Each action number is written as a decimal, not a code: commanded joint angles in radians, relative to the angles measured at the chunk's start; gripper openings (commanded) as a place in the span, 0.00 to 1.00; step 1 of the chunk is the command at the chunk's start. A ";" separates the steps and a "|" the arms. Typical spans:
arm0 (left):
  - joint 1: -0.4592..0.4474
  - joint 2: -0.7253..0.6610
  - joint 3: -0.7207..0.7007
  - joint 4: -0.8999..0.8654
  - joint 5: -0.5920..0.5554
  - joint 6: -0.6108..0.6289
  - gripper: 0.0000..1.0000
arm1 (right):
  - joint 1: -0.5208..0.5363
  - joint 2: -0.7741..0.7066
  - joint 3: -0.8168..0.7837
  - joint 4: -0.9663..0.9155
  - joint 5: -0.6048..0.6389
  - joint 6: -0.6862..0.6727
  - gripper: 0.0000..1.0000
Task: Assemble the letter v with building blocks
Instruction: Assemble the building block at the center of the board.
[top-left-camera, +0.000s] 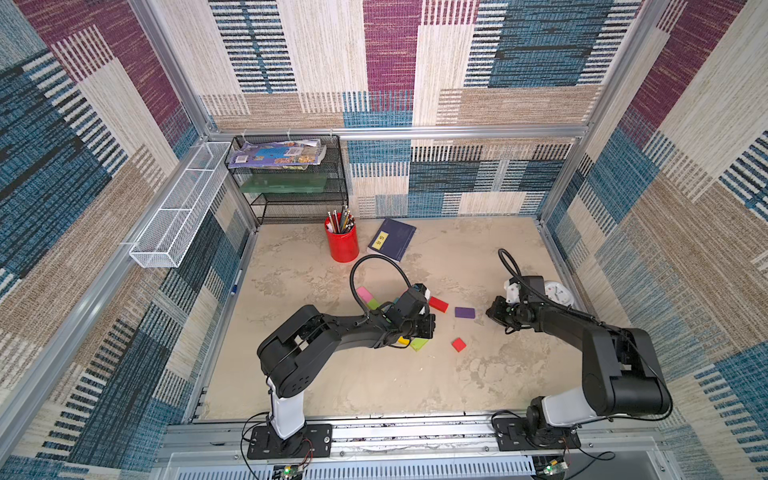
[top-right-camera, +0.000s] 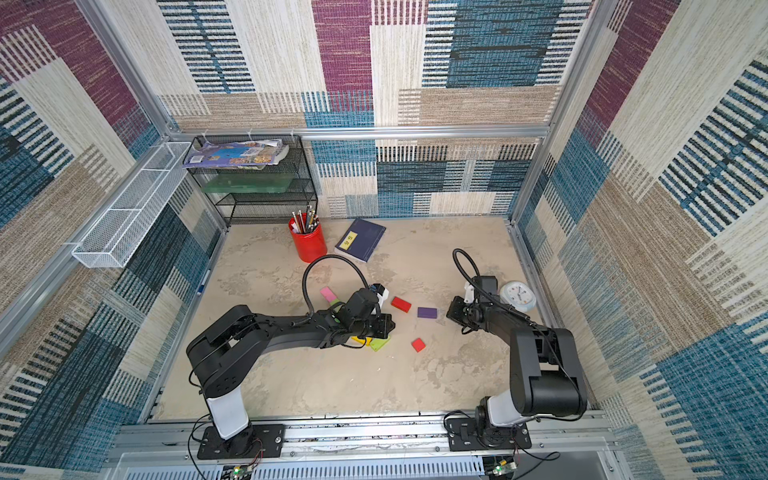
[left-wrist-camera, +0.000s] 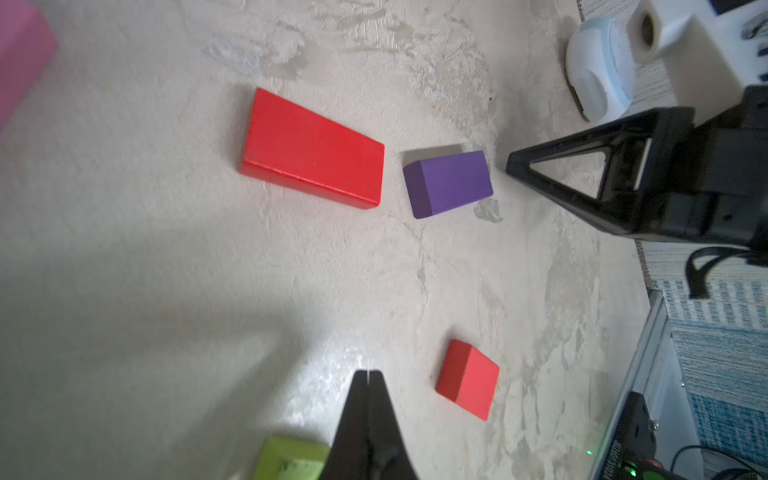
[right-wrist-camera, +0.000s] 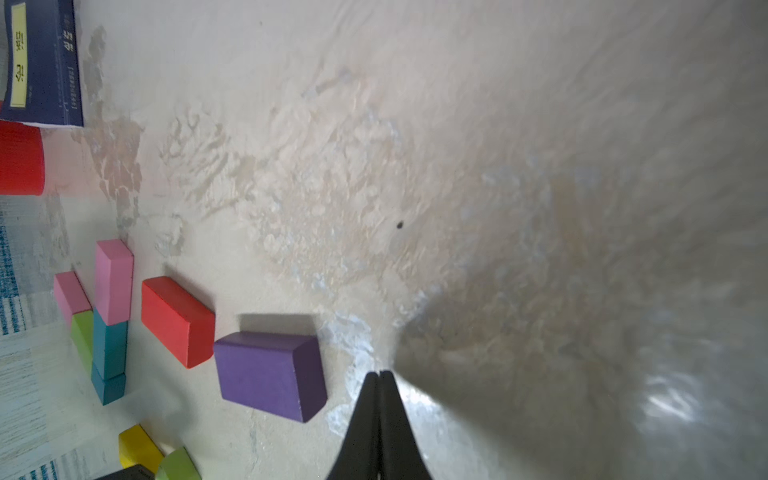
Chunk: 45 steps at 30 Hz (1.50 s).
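Note:
The building blocks lie mid-table. A red rectangle (top-left-camera: 438, 304) (left-wrist-camera: 311, 149) and a purple block (top-left-camera: 464, 312) (right-wrist-camera: 268, 374) sit side by side, with a small red square (top-left-camera: 459, 344) (left-wrist-camera: 467, 380) nearer the front. Two pink blocks (right-wrist-camera: 113, 280), teal blocks (right-wrist-camera: 109, 349), lime green (top-left-camera: 419, 343) and yellow (right-wrist-camera: 137, 449) blocks are partly hidden under my left arm in both top views. My left gripper (top-left-camera: 432, 326) (left-wrist-camera: 368, 374) is shut and empty above the lime block. My right gripper (top-left-camera: 489, 312) (right-wrist-camera: 380, 374) is shut and empty just right of the purple block.
A red pencil cup (top-left-camera: 342, 243) and a navy book (top-left-camera: 391, 239) stand at the back. A white clock (top-left-camera: 557, 293) sits by the right wall behind my right arm. A black mesh shelf (top-left-camera: 291, 183) fills the back left corner.

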 joint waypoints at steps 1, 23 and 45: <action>0.004 0.017 0.023 -0.028 -0.019 0.015 0.00 | 0.000 0.033 -0.013 0.098 -0.055 0.009 0.05; 0.030 0.117 0.166 -0.151 -0.011 0.046 0.00 | 0.096 0.015 -0.095 0.163 -0.050 0.069 0.00; 0.030 0.136 0.181 -0.144 0.044 0.044 0.00 | 0.147 0.039 -0.084 0.196 -0.073 0.091 0.00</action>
